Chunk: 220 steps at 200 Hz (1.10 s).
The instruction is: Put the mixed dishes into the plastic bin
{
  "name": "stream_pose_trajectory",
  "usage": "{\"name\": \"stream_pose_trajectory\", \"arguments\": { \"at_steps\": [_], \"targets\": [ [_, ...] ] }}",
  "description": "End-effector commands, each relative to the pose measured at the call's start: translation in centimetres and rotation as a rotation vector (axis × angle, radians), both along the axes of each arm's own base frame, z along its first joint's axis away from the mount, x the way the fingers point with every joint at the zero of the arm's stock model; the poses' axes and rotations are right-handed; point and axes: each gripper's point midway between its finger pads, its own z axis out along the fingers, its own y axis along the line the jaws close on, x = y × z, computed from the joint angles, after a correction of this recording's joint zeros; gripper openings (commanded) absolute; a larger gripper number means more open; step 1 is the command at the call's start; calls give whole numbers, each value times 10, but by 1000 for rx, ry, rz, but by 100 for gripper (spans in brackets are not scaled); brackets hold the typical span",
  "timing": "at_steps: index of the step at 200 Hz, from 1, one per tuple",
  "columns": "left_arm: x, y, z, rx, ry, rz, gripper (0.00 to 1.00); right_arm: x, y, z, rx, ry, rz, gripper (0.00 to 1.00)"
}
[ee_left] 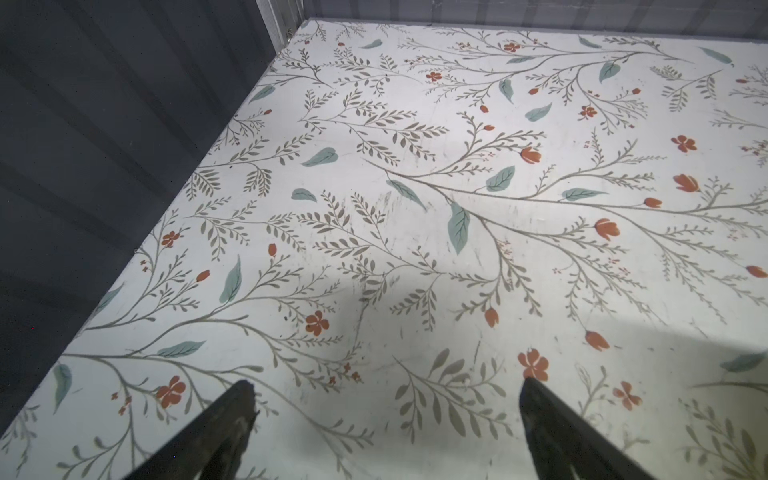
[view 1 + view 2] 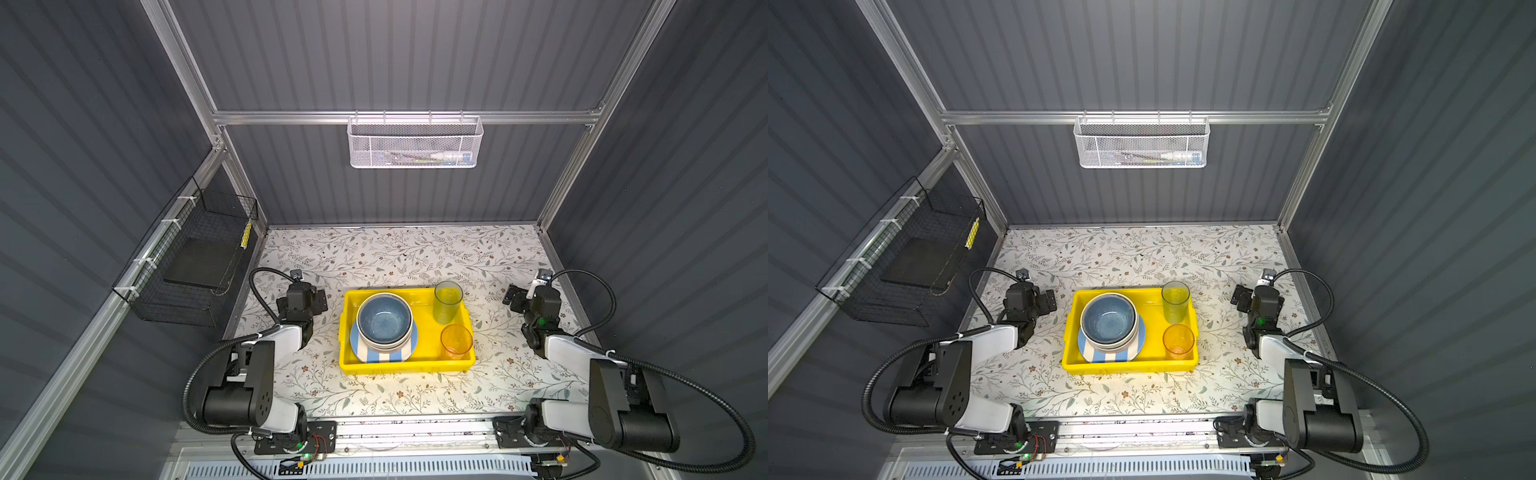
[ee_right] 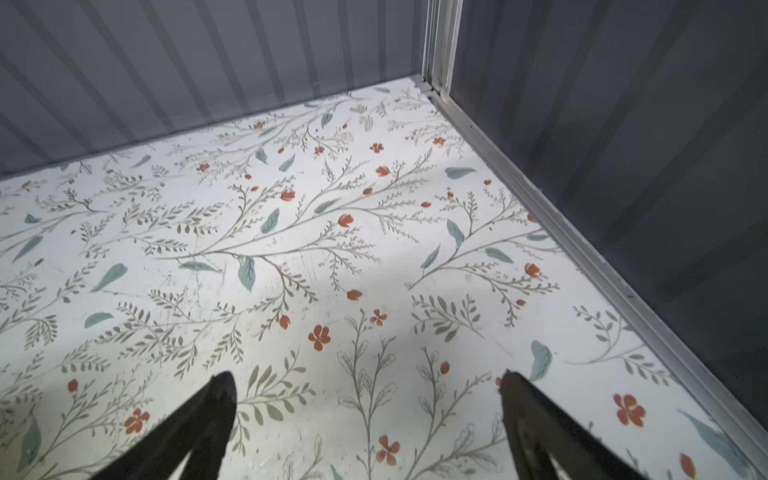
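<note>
The yellow plastic bin sits mid-table in both top views. Inside it a blue bowl is stacked on paler bowls, over a blue-white striped plate. A yellow-green tumbler and an orange tumbler stand upright at the bin's right end. My left gripper is open to the left of the bin, over bare table. My right gripper is open to the right of the bin, with nothing between its fingers.
A white mesh basket hangs on the back wall. A black wire basket is fixed to the left wall. The floral tabletop is bounded by grey walls and aluminium rails.
</note>
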Motion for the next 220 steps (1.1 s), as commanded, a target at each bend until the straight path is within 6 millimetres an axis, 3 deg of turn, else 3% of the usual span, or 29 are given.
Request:
{"name": "stream_pose_trajectory", "arguments": {
  "at_steps": [1,21,29,84,220],
  "targets": [
    [12,6,13,26,-120,15,100,7,0,17,-12,-117,19,99],
    [15,6,15,39,-141,9,100,3,8,4,-19,-186,63,99],
    [17,6,16,49,-152,2,100,1,9,11,-29,-247,69,99],
    [24,-4,-10,31,-164,-56,100,10,11,4,-18,-169,86,99],
    [26,-5,-8,30,-185,-64,100,9,12,4,-18,-169,89,99]
  ]
}}
